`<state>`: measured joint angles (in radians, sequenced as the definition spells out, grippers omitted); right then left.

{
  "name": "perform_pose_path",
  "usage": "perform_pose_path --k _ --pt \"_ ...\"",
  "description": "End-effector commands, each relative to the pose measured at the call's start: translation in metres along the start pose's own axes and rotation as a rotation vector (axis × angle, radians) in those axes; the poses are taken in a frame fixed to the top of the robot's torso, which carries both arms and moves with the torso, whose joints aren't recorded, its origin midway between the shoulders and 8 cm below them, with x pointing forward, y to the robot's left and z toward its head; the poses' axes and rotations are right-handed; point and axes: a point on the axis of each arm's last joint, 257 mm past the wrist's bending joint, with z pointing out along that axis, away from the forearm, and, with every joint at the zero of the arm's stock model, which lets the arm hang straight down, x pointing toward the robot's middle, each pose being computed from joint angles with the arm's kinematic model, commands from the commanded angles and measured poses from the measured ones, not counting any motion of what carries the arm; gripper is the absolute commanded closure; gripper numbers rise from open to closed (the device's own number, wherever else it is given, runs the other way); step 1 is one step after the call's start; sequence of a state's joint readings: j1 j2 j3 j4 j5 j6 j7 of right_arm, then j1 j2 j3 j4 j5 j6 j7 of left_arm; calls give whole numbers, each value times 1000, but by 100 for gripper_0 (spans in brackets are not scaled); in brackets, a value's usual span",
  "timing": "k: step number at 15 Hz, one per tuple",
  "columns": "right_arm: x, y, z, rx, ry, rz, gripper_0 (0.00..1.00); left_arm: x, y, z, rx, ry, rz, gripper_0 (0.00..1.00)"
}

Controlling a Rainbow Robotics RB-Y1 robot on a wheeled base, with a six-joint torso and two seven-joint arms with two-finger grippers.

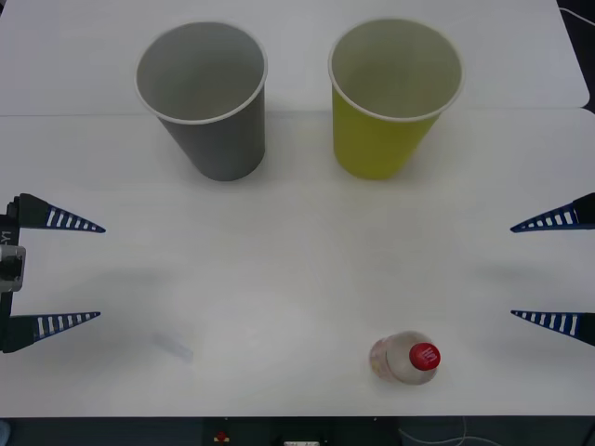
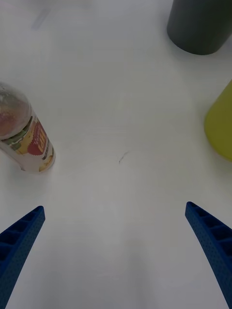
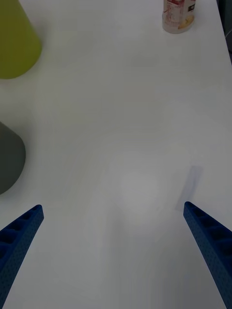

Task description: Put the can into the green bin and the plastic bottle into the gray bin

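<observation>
1. Plastic bottle [image 1: 406,359]: one, small and clear, red screw cap. Stands upright on the white tabletop [image 1: 279,279] near the front edge, right of centre. The label [image 2: 35,143] is white, red and orange, with red and yellow blocks; its printing is too small to read. No brand can be made out.

2. Contents of the bottle: cannot tell (the upper body looks pale and pinkish through the plastic in the right wrist view).

3. Gray bin [image 1: 206,98]: one large tapered gray paper cup with a white rim, upright at the far left of centre. The inside is gray with nothing in it. No writing on its wall.

4. Green bin [image 1: 390,96]: one yellow-green paper cup of the same size, white rim, pale inside, upright at the far right of centre. Nothing lies in it. No writing on it. The two cups stand near each other but apart, not touching.

5. Count: two cups, one bottle, two end effectors. The bottle is well apart from both cups, on the near side of the tabletop, roughly in front of the green bin.

6. Left end effector [image 1: 79,272]: at the left edge of the tabletop, blue ribbed fingers spread wide, holding nothing, pointing inward.

7. Right end effector [image 1: 534,270]: at the right edge, fingers likewise spread wide with nothing between them, pointing inward. The bottle is nearer this one, though not touching it.

8. A faint pale smudge [image 1: 173,347] lies on the tabletop, near the left end effector.
</observation>
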<state>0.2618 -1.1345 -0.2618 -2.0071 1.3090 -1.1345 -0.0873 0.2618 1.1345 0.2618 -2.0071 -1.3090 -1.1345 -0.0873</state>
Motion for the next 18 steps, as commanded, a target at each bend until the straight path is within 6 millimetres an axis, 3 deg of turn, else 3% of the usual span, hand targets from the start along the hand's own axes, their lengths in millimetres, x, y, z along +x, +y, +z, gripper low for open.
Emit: perform_pose_path --k 1,7,14,18 --pt "-2 -2 0 10 -10 4 0 0 0 0 0 0 0 0" --pt "-1 -1 -7 -6 -34 36 0 0 0 0 0 0 0 0" --pt "31 16 -21 -120 -45 15 0 0 0 0 0 0 0 0" --pt "46 27 -15 -191 -129 14 0 0 0 0 0 0 0 0"
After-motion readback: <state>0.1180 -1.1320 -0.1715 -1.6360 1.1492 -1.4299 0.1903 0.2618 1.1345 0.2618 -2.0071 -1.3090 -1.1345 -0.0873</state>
